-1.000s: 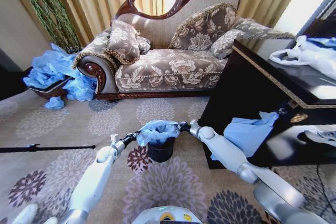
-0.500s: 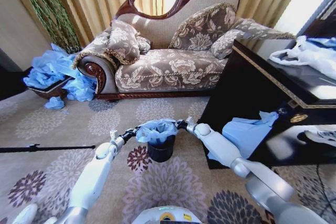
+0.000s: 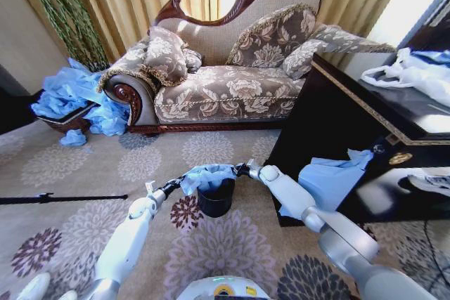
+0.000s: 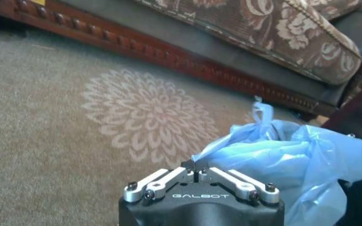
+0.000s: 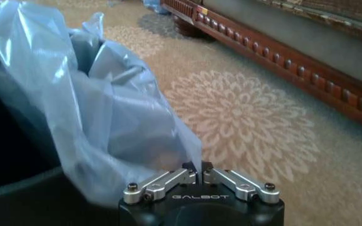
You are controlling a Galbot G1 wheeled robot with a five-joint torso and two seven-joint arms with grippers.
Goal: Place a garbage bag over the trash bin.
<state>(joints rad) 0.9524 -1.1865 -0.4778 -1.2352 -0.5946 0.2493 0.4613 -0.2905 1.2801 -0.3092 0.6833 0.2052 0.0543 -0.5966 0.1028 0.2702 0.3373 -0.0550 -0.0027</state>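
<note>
While the trash bin stands upright on the floral carpet in front of the sofa, mouth up and tapering downward, the garbage bag lies stretched across its top, its long axis running side to side between the two arms. In the head view the left gripper has its fingers pinched together on the bag's left edge, and the right gripper is clamped the same way on the right edge. The left wrist view shows that gripper closed on a fold of the bag, with a knotted tip of plastic sticking upward. In the right wrist view the right gripper nips the thin film, which billows over the bin's dark rim. The back and left of the bin's rim are hidden under crumpled plastic, so how far the bag reaches down the wall is hard to make out. A dark cabinet stands just beside the right arm.
</note>
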